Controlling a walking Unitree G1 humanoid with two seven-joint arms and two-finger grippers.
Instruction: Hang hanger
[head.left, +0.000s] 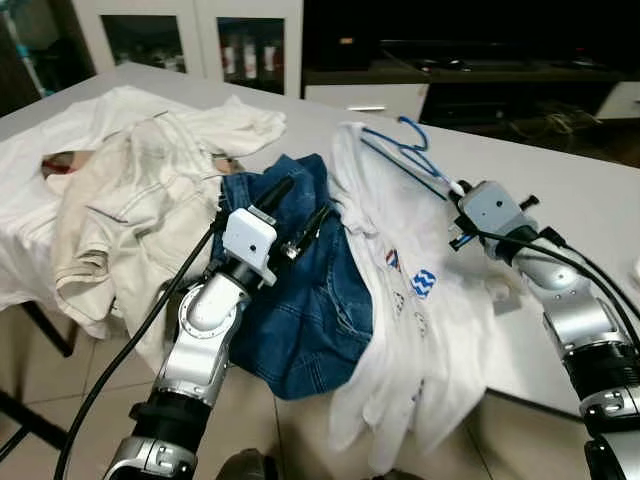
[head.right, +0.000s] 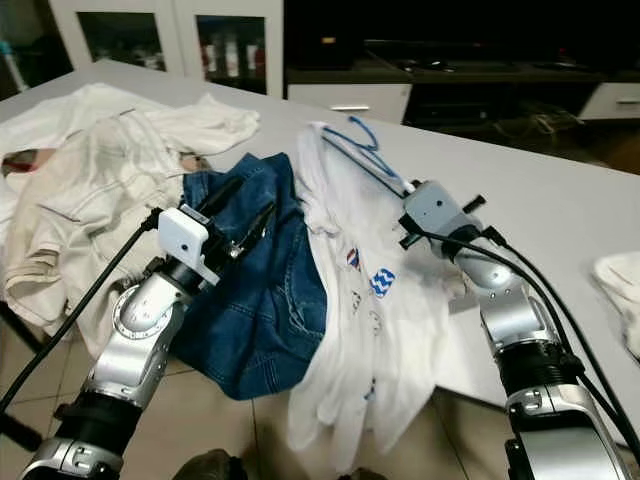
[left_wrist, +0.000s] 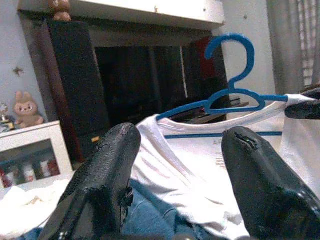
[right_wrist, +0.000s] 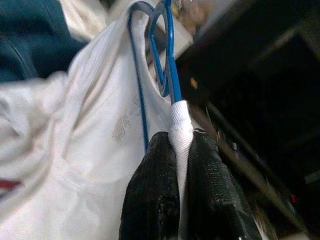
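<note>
My right hand (right_wrist: 182, 165) is clamped on the white T-shirt's (head.left: 420, 330) shoulder where it covers the blue hanger (head.left: 405, 150); the hanger is held up above the grey worktop (head.left: 580, 200) with the shirt hanging from it, the shirt's hem draping over the edge; my left hand (left_wrist: 175, 175) hovers over the blue jeans (head.left: 300, 300), fingers spread wide, holding nothing.

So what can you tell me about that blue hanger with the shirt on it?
The hanger is thin and blue, plastic by the look of it, with a curved hook at the top and a small loop beneath it. It sits inside the neck of a white T-shirt that hangs from it above the grey table, its lower part draped over the edge beside a pair of jeans. The right gripper has its fingers shut on one shirt-covered shoulder of the hanger. The hook points up.
</note>
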